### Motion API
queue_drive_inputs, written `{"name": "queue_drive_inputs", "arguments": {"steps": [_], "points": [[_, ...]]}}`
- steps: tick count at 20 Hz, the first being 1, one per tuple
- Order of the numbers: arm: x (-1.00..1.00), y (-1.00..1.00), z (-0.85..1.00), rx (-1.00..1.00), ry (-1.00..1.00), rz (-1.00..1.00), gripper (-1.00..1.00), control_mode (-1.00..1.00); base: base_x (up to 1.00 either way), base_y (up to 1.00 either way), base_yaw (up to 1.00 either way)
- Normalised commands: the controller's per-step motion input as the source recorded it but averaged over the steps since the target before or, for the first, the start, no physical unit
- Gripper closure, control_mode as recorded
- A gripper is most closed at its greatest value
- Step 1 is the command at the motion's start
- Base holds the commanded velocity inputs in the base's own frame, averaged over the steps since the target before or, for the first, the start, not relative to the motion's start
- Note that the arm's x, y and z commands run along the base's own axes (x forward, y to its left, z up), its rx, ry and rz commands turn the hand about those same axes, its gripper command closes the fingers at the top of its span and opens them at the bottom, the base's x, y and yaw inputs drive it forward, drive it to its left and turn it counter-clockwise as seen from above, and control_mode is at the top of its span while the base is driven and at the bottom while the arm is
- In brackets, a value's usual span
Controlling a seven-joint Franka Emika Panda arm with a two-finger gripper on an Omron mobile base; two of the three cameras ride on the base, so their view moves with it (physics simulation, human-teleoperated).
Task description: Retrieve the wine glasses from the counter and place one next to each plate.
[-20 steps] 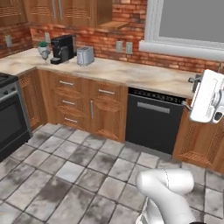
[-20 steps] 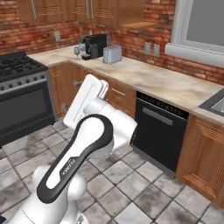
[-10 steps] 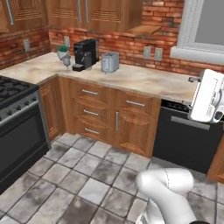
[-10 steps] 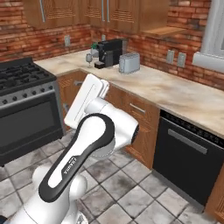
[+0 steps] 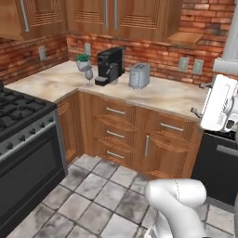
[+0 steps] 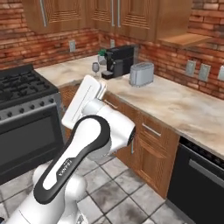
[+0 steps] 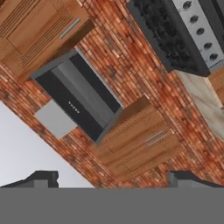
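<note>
Well apart, wine glass [image 5: 89,75] on counter [image 5: 167,95], pincer [image 7: 113,177] released, empty.

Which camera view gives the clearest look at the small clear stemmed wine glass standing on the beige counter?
The left base view: the small clear stemmed wine glass stands closer there, with bowl, stem and foot distinct, beside the black coffee machine. The right base view shows the glass smaller and farther off. The hand view looks at cabinets and brick instead.

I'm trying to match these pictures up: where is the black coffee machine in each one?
Left base view: coffee machine upper middle, on the counter, left of the toaster.
Right base view: upper middle, again left of the toaster.
Hand view: not in it.
Shared landmark: the toaster.
</note>
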Motion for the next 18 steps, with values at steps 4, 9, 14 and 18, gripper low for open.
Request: {"name": "queue_drive_inputs", "arguments": {"steps": [4, 9, 14, 18], "points": [[0.0, 0.0, 0.0, 0.0, 0.0, 0.0, -1.0, 1.0, 1.0, 0.01, 0.13], [0.0, 0.0, 0.0, 0.0, 0.0, 0.0, -1.0, 1.0, 1.0, 0.42, -0.05], [0.0, 0.0, 0.0, 0.0, 0.0, 0.0, -1.0, 1.0, 1.0, 0.65, -0.2], [0.0, 0.0, 0.0, 0.0, 0.0, 0.0, -1.0, 1.0, 1.0, 0.76, -0.24]]}}
